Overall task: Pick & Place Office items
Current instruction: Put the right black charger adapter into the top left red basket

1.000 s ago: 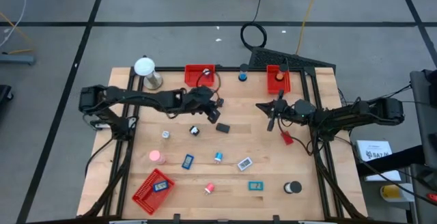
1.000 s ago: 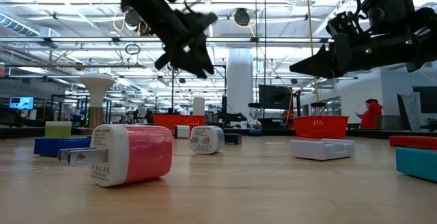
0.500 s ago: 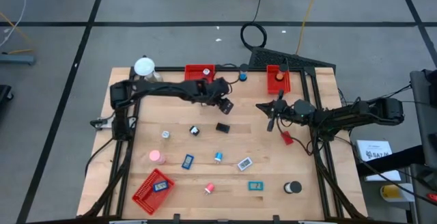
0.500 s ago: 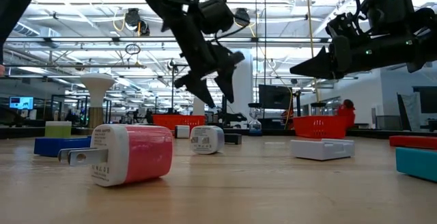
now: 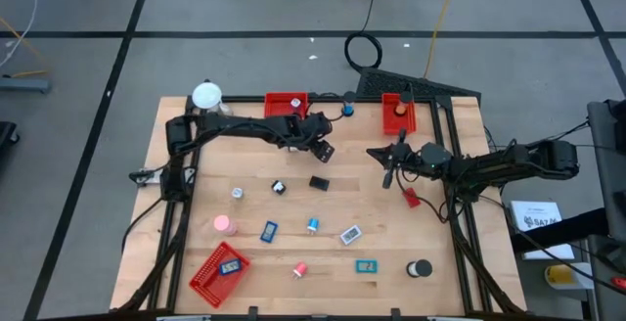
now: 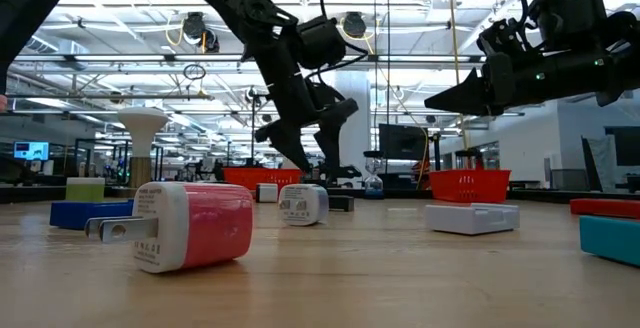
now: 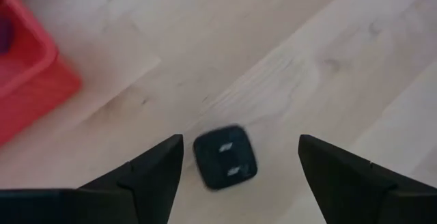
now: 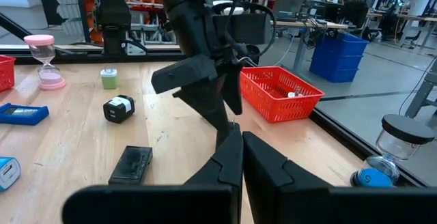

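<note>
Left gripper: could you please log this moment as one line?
left gripper: open, above black charger | red tray: beside it | right gripper: shut, waiting right of centre

Bright even overhead lighting; soft shadows; left wrist view blurred.

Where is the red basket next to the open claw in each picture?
High view: red basket at the table's far edge, beside the left gripper.
Low view: far back, under that gripper.
Left wrist view: a corner, off to one side of the fingers.
Right wrist view: behind that gripper.
Shared landmark: the open left gripper.
</note>
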Available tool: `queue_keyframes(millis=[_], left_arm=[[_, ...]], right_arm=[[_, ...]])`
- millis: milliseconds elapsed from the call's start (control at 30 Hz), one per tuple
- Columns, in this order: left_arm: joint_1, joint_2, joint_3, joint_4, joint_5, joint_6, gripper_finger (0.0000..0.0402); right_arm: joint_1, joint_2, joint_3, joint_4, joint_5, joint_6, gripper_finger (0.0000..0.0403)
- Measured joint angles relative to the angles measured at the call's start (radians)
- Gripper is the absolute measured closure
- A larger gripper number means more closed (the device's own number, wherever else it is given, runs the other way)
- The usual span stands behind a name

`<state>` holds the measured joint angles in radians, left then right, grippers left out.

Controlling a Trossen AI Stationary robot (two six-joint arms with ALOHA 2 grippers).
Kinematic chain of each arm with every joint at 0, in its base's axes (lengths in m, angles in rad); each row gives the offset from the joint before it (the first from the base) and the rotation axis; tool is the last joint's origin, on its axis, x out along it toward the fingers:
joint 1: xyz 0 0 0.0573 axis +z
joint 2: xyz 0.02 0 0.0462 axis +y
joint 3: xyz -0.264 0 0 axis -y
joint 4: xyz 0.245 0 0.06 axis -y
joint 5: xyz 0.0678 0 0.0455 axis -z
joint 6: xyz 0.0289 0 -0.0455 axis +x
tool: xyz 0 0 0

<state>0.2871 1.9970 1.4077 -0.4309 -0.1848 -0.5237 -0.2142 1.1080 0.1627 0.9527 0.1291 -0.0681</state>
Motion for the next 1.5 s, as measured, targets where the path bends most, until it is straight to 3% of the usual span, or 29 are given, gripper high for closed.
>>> queue_keyframes(millis=[367,700,867,1233,1500], left_arm=[[0.007,0.049,-0.002,-0.001,-0.001,0.005,0.0120],[0.006,0.046,-0.002,-0.021,-0.001,0.071,0.0246],[0.020,0.019,-0.003,-0.058,-0.002,0.101,0.0249],[0.165,-0.248,-0.001,-0.242,-0.081,0.071,0.0248],[0.310,-0.185,-0.002,-0.221,-0.079,0.064,0.0243]], right_arm=[[0.000,0.000,0.000,0.007,0.000,0.002,0.0402],[0.000,0.000,0.000,0.007,0.000,0.001,0.0402],[0.000,0.000,0.000,0.007,0.000,0.002,0.0401],[0.000,0.000,0.001,0.008,0.000,0.002,0.0402],[0.000,0.000,0.001,0.011,0.000,0.003,0.0402]])
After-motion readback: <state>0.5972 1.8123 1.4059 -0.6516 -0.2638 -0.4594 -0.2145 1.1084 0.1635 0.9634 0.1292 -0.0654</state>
